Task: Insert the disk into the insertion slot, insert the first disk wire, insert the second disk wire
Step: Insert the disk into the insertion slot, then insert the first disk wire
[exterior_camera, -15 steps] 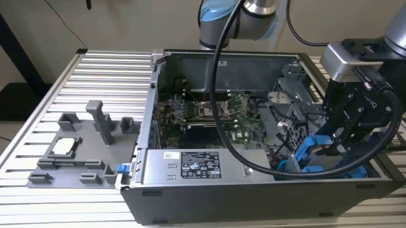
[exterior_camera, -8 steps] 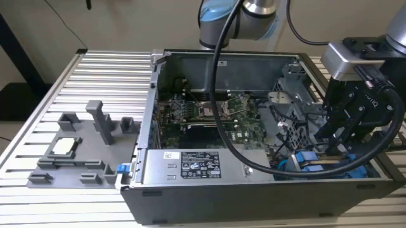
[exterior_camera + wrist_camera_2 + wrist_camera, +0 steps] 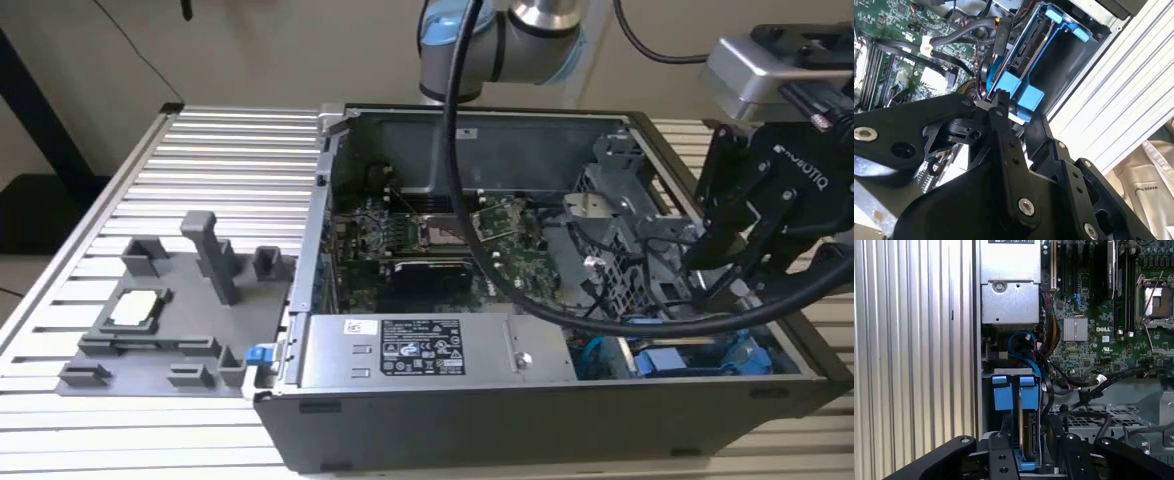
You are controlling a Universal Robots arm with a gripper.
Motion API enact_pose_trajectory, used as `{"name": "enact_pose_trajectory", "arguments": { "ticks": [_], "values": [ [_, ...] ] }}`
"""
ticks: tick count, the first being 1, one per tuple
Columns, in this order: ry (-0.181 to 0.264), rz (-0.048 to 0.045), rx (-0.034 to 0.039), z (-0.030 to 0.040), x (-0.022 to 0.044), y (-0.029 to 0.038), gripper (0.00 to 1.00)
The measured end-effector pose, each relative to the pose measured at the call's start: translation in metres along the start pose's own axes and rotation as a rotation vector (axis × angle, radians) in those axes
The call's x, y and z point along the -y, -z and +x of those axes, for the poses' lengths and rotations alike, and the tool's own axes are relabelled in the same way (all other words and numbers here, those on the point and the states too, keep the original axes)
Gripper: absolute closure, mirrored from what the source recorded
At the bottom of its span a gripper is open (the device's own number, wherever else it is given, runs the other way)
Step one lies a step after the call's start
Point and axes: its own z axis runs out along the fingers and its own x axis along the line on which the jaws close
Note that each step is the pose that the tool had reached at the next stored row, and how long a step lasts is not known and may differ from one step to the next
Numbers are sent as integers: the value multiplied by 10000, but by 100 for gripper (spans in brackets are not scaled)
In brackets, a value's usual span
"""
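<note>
On the exterior view's left, a ribbed aluminium table [image 3: 200,140] carries a grey fixture tray [image 3: 187,345]. A square silvery chip [image 3: 138,308] lies in one of the tray's recesses, among upright grey posts.

Next comes the open computer case [image 3: 534,420]. Along its near wall sits the power supply [image 3: 400,350], a grey metal box with a black-and-white sticker. Behind that lies the green motherboard [image 3: 521,260] with its square processor socket [image 3: 445,233]. The robot arm [image 3: 494,40] stands behind the case, and its black cable [image 3: 461,200] drapes over the board.

In the case's near corner on the exterior view's right is the insertion slot [image 3: 1074,60], a dark grey bay. The disk [image 3: 1029,432] is inside it, standing on edge. In the first wrist view it shows a narrow silvery-beige side with a dark connector strip, and the label is turned out of sight. The bright blue carrier bracket [image 3: 1002,396] frames it, with two blue tabs at the end toward the power supply. A blue cable [image 3: 1021,337] loops between the power supply and the bay, and black cables [image 3: 1079,385] trail along the motherboard side.

The gripper [image 3: 1031,460] is at the disk's other end. I cannot tell whether its jaws clamp the bracket or merely flank it.
</note>
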Motion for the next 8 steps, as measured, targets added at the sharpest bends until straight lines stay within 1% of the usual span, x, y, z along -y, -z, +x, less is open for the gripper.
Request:
{"name": "enact_pose_trajectory", "arguments": {
  "ticks": [2,3,4,8],
  "values": [
    [2,14,4,-4,0,13,59],
    [4,84,12,-4,-2,13,59],
    [11,248,31,-5,-6,14,59],
    [34,983,121,-5,-23,14,59]
  ]
}}
